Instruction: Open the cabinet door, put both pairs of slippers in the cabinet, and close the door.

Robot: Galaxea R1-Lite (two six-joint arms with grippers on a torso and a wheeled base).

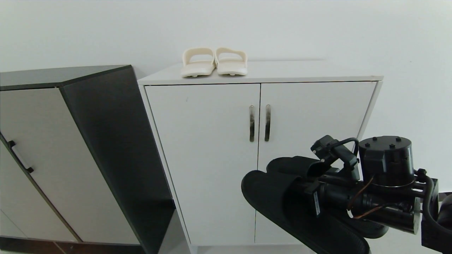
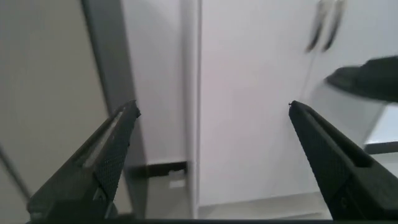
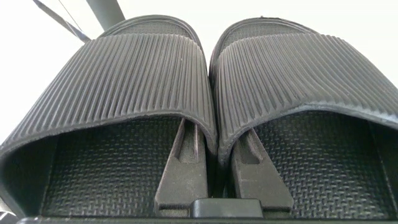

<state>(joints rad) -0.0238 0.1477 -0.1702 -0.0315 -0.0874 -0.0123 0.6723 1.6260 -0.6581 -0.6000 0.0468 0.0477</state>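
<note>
The white cabinet (image 1: 204,158) stands against the wall with both doors closed, its two metal handles (image 1: 251,123) side by side at the middle. A cream pair of slippers (image 1: 214,62) rests on its top. My right gripper (image 3: 214,134) is shut on a black pair of slippers (image 1: 282,197), one finger inside each slipper, pinching the inner walls together. It holds them low in front of the right door. My left gripper (image 2: 212,107) is open and empty, facing the cabinet's left edge, with the black slippers (image 2: 367,81) off to one side.
A taller dark cabinet (image 1: 106,141) with a grey door and a black handle (image 1: 19,158) stands close on the left, angled toward the white one. A narrow gap runs between the two. A plain white wall is behind.
</note>
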